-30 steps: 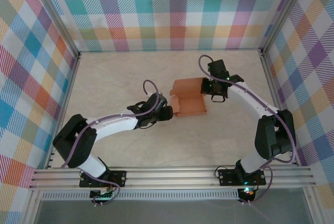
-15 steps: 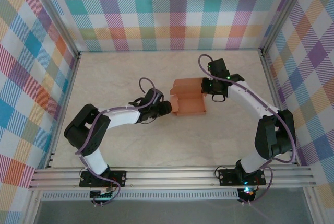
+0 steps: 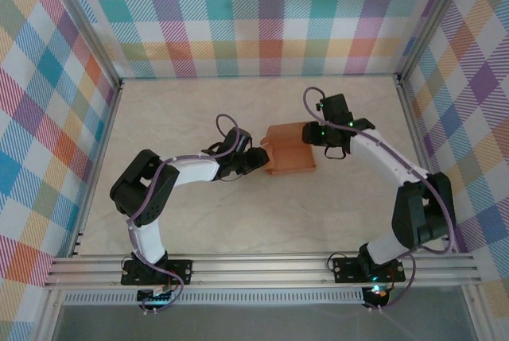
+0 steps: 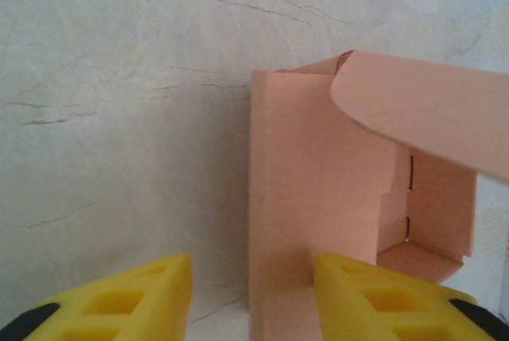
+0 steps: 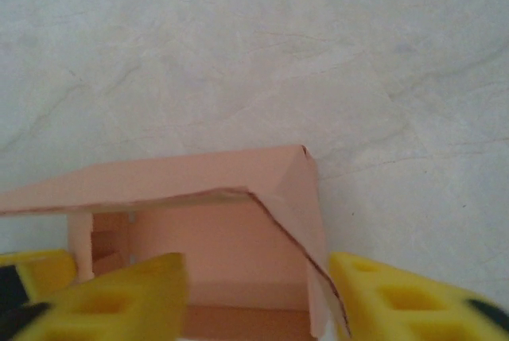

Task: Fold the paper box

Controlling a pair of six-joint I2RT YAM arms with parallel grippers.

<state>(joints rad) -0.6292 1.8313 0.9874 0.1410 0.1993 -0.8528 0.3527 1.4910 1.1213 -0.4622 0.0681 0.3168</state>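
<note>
The paper box (image 3: 290, 154), salmon-orange card, sits partly formed in the middle of the table with walls raised and a flap (image 4: 429, 110) curving over its open top. My left gripper (image 3: 260, 158) is at its left side, open. In the left wrist view, the corner of a box wall (image 4: 310, 198) stands between the yellow fingers (image 4: 119, 301), touched by neither. My right gripper (image 3: 315, 136) is at the box's far right corner, open. In the right wrist view, its fingers (image 5: 398, 293) straddle a folded wall (image 5: 286, 190) without pinching it.
The pale marbled tabletop (image 3: 183, 110) is bounded by aluminium posts and plaid walls (image 3: 262, 15) on three sides. Open floor lies left, behind and in front of the box. Both arm bases sit on the rail (image 3: 262, 265) at the near edge.
My right gripper has opened and let go of the box's far right wall. My left gripper has narrowed and moved in against the box's left side. The box's far flap has dropped lower.
</note>
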